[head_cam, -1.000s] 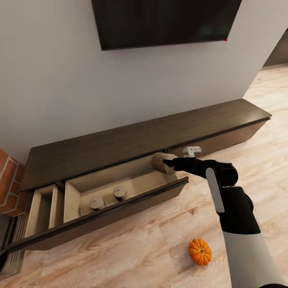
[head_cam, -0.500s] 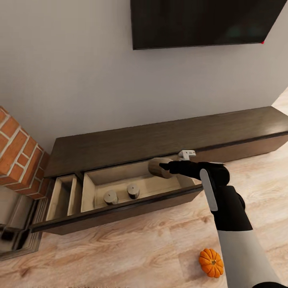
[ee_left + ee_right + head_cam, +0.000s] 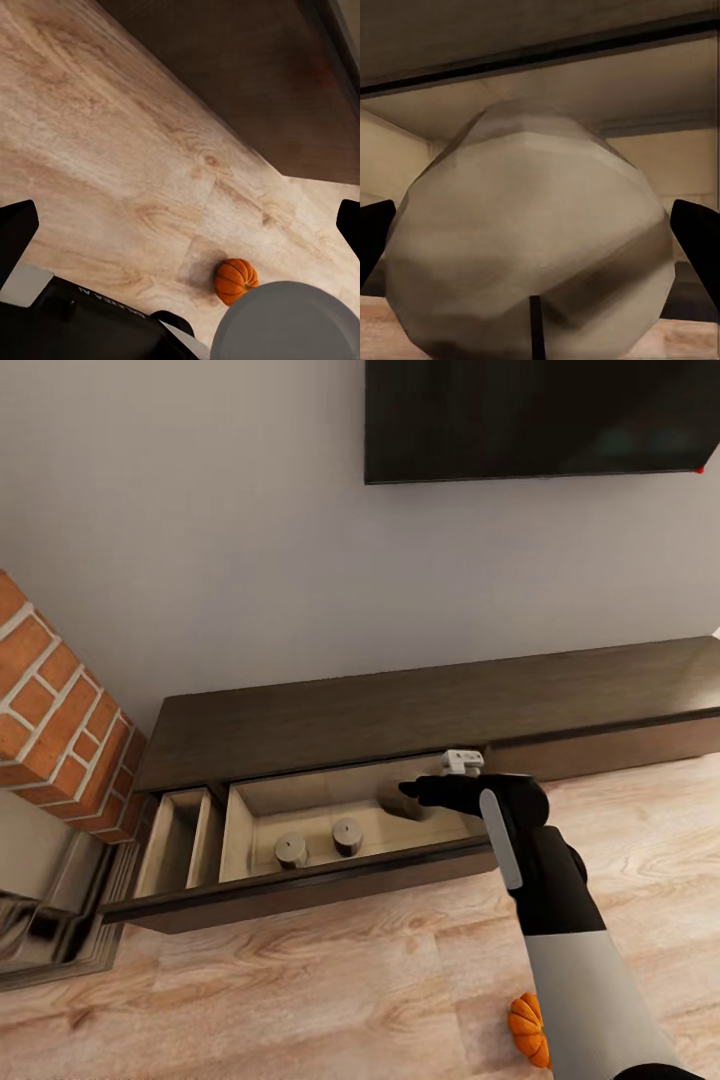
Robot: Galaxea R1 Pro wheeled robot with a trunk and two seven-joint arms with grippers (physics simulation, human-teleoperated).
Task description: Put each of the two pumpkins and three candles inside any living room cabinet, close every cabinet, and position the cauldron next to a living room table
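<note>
No brand or label could be read anywhere; the left wrist view showed a strip of faint lettering on dark robot housing, too blurred to make out.

The right arm reached forward from the lower right of the head view, white forearm sleeve giving way to a black wrist, nearly level and angled toward the wall. The right pincer (image 3: 408, 792) was out over the open drawer (image 3: 300, 880) of the long, dark cabinet (image 3: 400, 710), at the drawer's right end. It held a candle (image 3: 398, 800), a tan cylinder lying on its side; in the right wrist view that candle (image 3: 531, 240) bulked large between the two dark fingertips (image 3: 697, 236), which stood at either side of it (whether the pads actually pressed its sides could not be made out there). A small white fitting (image 3: 462, 761) sat on the right wrist just behind the pincer.

Two more candles stood upright on the drawer floor, one (image 3: 347, 836) nearer the pincer and one (image 3: 291, 850) just beyond it, both to the pincer's left and lower down. A narrower drawer compartment (image 3: 180, 840) lay farther left, beside a brick fireplace (image 3: 55, 730). A dark screen (image 3: 540, 420) hung on the wall above.

One pumpkin (image 3: 528, 1030) rested on the wooden floor (image 3: 300, 990), well behind and below the right pincer, partly hidden by the forearm. The left wrist view showed the same pumpkin (image 3: 235, 280) on the floor, well beyond the left pincer (image 3: 184, 225), whose dark fingertips (image 3: 15, 232) stood wide apart with nothing between them.
</note>
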